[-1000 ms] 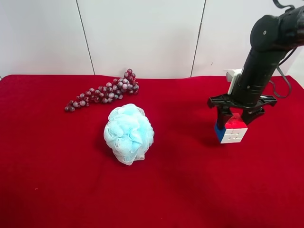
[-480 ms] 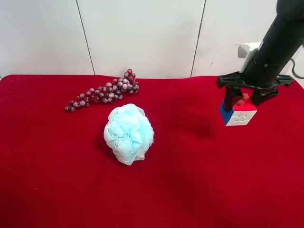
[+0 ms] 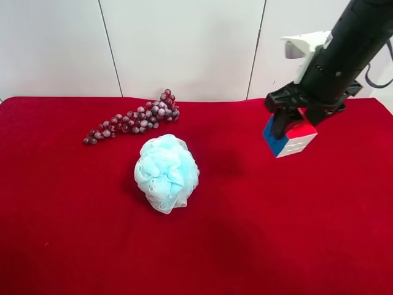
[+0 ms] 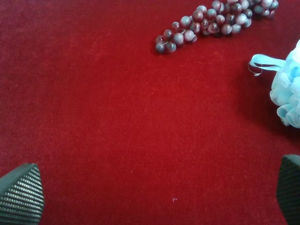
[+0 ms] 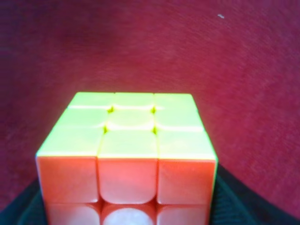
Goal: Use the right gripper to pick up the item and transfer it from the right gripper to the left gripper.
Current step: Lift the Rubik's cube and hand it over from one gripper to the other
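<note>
Across the whole work surface lies a deep red cloth (image 3: 258, 246) with a short velvety nap, spread flat. Behind its far edge rises a wall (image 3: 184, 43) of smooth white panels divided by thin dark vertical seams. Near that far edge lies a bunch of dark red grapes (image 3: 132, 120), round and glossy with a pale bloom, tapering toward the exterior high view's left. Just in front of the bunch, and apart from it, sits a light-blue bath puff (image 3: 166, 173) of gathered mesh, ruffled and roughly spherical. The left wrist view shows a thin light-blue ribbon loop (image 4: 260, 63) at its side.

At the exterior high view's right, the right gripper (image 3: 298, 123), a black claw on a thick black arm with a white plastic wrist bracket (image 3: 304, 44), is closed on a small 3x3 puzzle cube (image 3: 288, 140) of glossy plastic with rounded tiles. The cube hangs tilted in the air above the cloth, well apart from the puff, showing blue, red and white faces. The right wrist view shows a yellow-green face and a red-orange one, with black ribbed pads (image 5: 255, 206) visible at both sides of the cube.

The left gripper (image 4: 154, 192) hovers over bare cloth, its dark ridged fingers spread wide with nothing between them
</note>
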